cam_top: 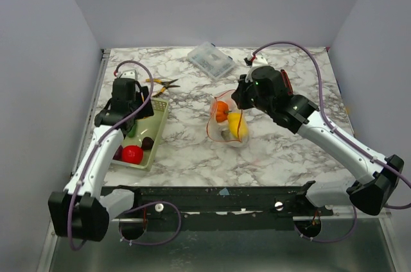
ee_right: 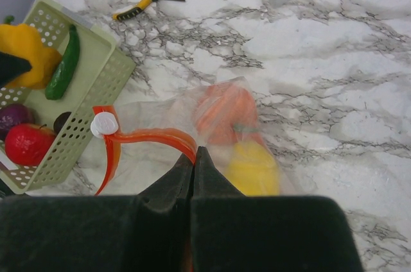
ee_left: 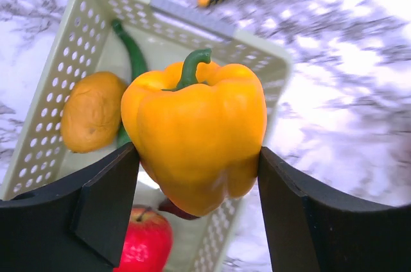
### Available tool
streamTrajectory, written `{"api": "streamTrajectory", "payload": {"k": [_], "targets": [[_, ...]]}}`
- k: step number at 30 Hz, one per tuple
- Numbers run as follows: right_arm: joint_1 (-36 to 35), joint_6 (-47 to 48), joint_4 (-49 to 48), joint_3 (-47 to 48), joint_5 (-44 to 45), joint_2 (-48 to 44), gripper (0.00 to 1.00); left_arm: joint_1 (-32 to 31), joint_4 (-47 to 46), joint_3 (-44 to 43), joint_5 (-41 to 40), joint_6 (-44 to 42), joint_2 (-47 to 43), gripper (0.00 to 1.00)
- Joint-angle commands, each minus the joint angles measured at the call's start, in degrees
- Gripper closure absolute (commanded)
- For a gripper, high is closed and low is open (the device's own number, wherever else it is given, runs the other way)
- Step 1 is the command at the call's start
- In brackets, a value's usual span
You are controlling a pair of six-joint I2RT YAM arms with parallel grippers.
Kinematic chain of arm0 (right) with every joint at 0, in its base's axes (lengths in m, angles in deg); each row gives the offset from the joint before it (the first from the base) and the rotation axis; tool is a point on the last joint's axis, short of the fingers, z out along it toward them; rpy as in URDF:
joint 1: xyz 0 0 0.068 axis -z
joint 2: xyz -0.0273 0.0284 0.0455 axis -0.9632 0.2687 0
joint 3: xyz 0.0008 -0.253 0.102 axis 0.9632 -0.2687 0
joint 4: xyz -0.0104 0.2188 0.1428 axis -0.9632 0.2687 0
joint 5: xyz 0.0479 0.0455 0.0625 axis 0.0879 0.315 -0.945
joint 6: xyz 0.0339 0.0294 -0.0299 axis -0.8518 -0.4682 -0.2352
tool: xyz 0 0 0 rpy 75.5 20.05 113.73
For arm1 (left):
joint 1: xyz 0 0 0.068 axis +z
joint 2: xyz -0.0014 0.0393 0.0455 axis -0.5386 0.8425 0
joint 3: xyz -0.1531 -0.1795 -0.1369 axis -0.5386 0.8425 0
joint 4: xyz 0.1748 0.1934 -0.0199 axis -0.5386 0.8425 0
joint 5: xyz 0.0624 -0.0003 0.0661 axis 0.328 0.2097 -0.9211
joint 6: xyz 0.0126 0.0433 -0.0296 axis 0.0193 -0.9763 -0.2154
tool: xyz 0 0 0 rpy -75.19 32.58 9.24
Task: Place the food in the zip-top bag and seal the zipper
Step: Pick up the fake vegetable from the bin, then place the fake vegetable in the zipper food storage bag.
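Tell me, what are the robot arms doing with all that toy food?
The left end effector grips a yellow pepper over the green basket. The right end effector is pinched shut on the zipper of the zip-top bag. An orange piece and a yellow piece already lie inside.

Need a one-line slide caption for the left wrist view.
Left pincer clamps a yellow bell pepper over the mesh basket holding an orange fruit and red apple.

The marble tabletop is white, veined grey. At left, a pale green perforated plastic basket holds a glossy red toy apple. The yellow-orange toy bell pepper has a green stem. A red-orange zipper strip edges the clear floppy plastic bag.
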Motion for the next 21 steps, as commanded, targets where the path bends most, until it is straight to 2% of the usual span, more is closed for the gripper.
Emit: {"api": "streamTrajectory", "payload": {"k": [1,5,9,15,19,21], "targets": [[0.0,-0.3,-2.7,-0.1,-1.3,0.5,1.00,0.0,0.3,0.3,14.3,5.7,-11.5,1.00],[0.0,-0.5,-2.8,0.2,-1.0,0.9,1.00,-1.8,-4.6,0.3,32.0,12.0,-17.9,1.00],[0.1,-0.8,-3.0,0.6,-1.3,1.3,1.00,-10.2,-16.0,2.9,38.8,20.7,-22.7,1.00],[0.1,-1.5,-3.2,0.5,-1.7,1.0,1.00,-25.2,-35.3,9.1,37.3,32.5,-23.5,1.00],[0.0,-1.8,-3.2,0.6,-1.6,0.8,1.00,-34.0,-36.1,8.3,30.7,31.4,-19.7,1.00],[0.1,-1.9,-3.2,0.7,-1.8,0.8,1.00,-36.2,-34.3,7.5,27.5,31.9,-17.7,1.00]]}}
